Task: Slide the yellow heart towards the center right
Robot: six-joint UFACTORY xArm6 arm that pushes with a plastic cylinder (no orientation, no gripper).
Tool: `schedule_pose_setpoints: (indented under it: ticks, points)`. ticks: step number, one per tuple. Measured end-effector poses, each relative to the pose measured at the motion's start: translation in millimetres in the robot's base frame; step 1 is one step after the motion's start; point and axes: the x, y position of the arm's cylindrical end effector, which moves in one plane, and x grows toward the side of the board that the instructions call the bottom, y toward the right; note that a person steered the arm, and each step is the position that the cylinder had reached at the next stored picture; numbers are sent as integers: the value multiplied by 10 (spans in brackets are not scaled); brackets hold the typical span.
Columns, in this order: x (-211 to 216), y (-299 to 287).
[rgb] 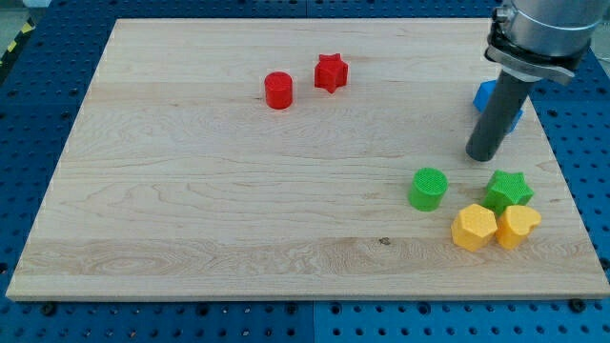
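Observation:
The yellow heart [518, 225] lies at the view's lower right, touching a yellow hexagon [473, 228] on its left and just below a green star [508, 190]. A green cylinder [428, 188] stands left of the star. My tip [482, 156] rests on the board above and between the green cylinder and the green star, well above the yellow heart and not touching any block. A blue block [488, 96] sits partly hidden behind the rod near the right edge.
A red cylinder [278, 90] and a red star [331, 72] stand close together at the view's top centre. The wooden board [191, 210] lies on a blue pegboard; its right edge runs just past the heart.

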Motion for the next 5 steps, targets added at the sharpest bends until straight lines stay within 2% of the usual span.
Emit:
schedule_pose_setpoints:
  ticks: [2, 4, 5]
  points:
    - [97, 350]
    - [645, 771]
    - [936, 695]
